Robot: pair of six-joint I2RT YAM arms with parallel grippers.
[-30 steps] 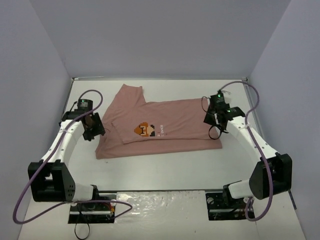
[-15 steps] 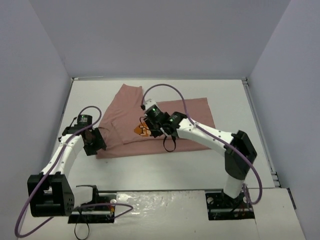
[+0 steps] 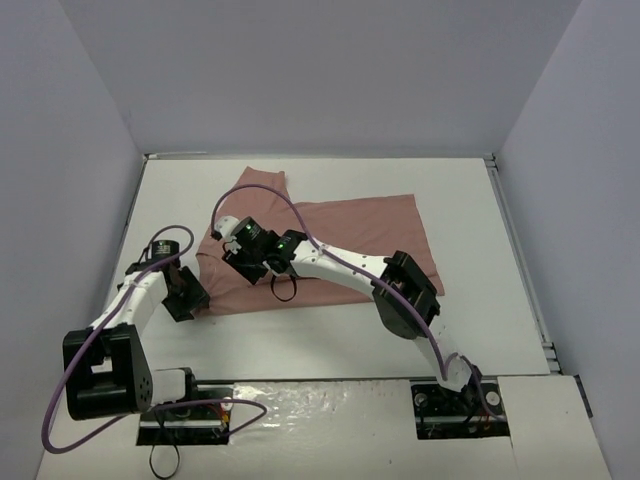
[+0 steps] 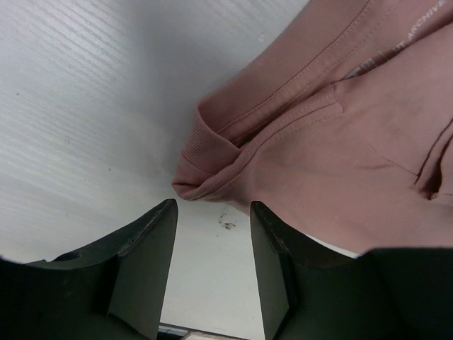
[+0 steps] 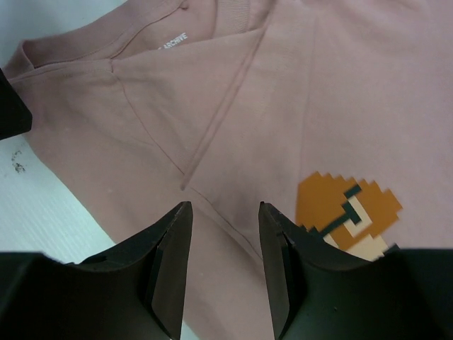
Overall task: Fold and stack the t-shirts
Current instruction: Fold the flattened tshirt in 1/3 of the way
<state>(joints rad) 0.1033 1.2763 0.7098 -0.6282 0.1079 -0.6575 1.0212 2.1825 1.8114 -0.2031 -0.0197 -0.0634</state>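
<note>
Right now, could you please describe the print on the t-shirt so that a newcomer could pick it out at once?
On the white table lies one dusty-pink t-shirt, partly folded. On its chest, right beside the open right hand, sits a small print. It is a blocky orange-brown pixel figure, the only orange patch on otherwise plain pink cloth.

White arm links (image 3: pixel 345 268), black joints (image 3: pixel 405 300), purple cables (image 3: pixel 252 189), green LEDs (image 3: pixel 274 240), black jaws.
</note>
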